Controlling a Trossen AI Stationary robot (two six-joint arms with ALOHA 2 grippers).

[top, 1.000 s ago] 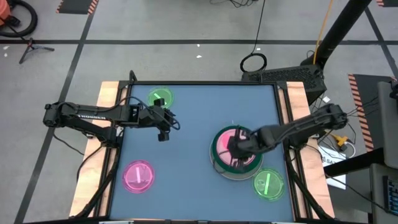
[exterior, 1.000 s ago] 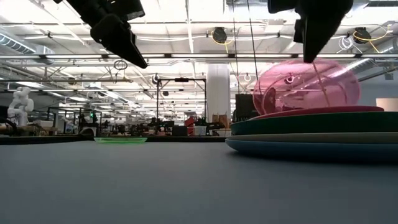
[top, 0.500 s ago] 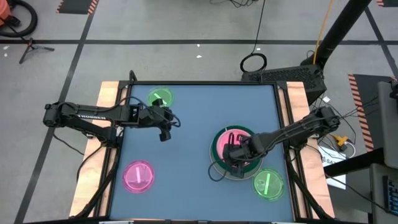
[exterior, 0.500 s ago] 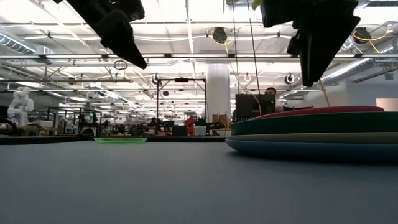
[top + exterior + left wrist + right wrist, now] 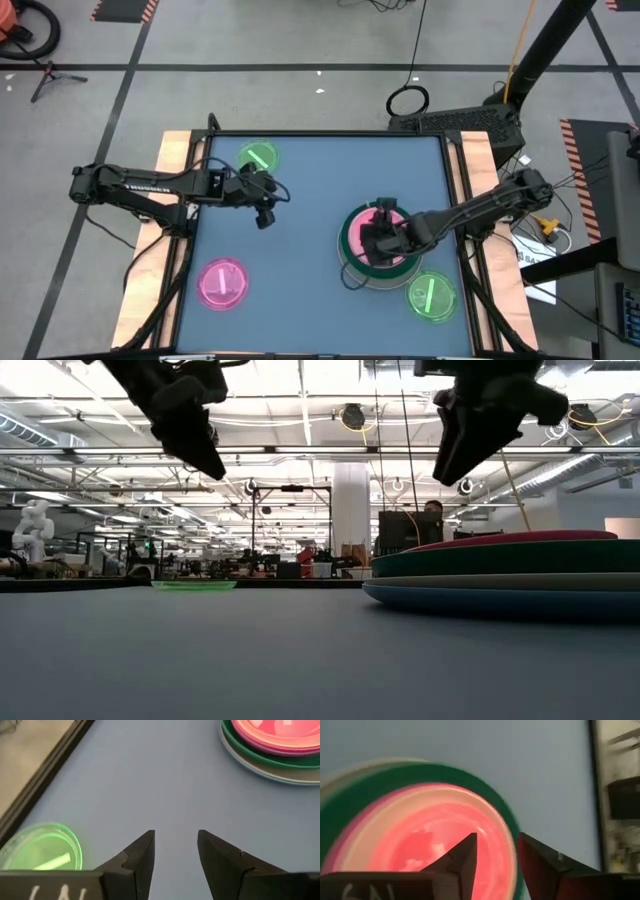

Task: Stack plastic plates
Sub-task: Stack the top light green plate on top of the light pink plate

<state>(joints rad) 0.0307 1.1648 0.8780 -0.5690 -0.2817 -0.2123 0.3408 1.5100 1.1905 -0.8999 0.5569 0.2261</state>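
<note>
A stack of plastic plates (image 5: 347, 235) stands on the blue table toward its right side. It has a pale and a green plate low down and pink ones on top (image 5: 420, 835), and it also shows in the low view (image 5: 500, 575). My right gripper (image 5: 497, 840) hangs open just above the stack, touching nothing (image 5: 450, 470). My left gripper (image 5: 176, 836) stands open above bare table left of centre (image 5: 265, 205). Lying flat and apart are a small green plate (image 5: 259, 157) at the far left, a small pink one (image 5: 222, 282) at the near left and another green one (image 5: 432, 297) at the near right.
Wooden side rails (image 5: 178, 160) border the table's left and right edges. Bare blue table (image 5: 310, 290) lies between the stack and the small pink plate. Beyond the far edge is a large hall with equipment.
A second ago my right gripper held a translucent pink plate tilted on edge over the stack. It has opened and let go. The plate has dropped flat onto the stack and no longer stands above its rim. The gripper has shifted slightly toward the table's left.
</note>
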